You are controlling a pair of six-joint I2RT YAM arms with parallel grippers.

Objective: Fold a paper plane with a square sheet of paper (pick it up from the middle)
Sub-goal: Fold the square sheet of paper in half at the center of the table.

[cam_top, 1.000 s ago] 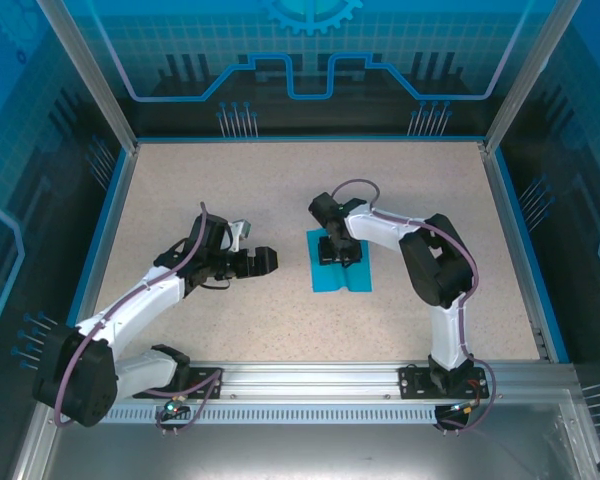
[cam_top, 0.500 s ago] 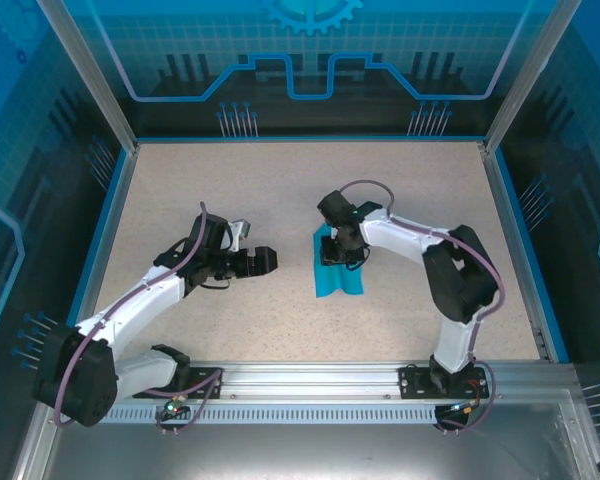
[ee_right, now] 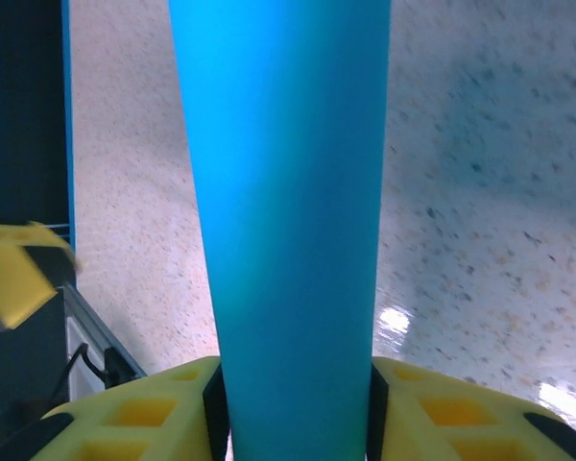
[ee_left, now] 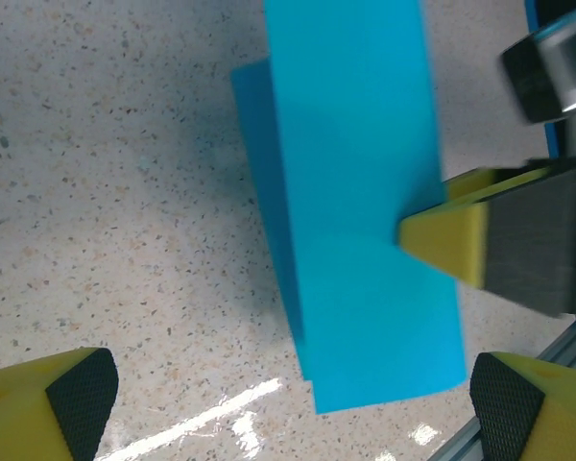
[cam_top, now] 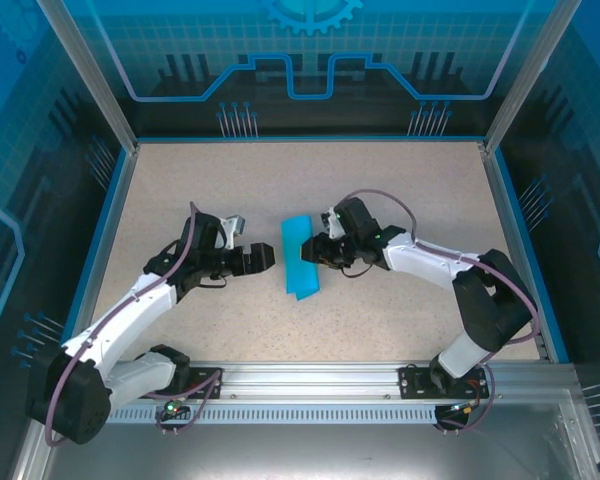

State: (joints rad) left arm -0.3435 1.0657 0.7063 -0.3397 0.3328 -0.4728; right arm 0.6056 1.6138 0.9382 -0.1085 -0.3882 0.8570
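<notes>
1. The right end effector (cam_top: pixel 317 250) is closed on the paper (cam_top: pixel 300 257).
2. Its two yellow fingers (ee_right: pixel 139 418) press the paper from both sides.
3. The paper is blue and folded into a long, thin strip.
4. It sticks out from the fingers, over the middle of the worktop (cam_top: pixel 180 180), and leaves a soft shadow there.
5. The left end effector (cam_top: pixel 257 260) is wide open and holds nothing.
6. It points at the paper from just beside it and does not touch it.
7. The left wrist view has one right finger touching the long edge of the paper.
8. The worktop is pale with small specks.
</notes>
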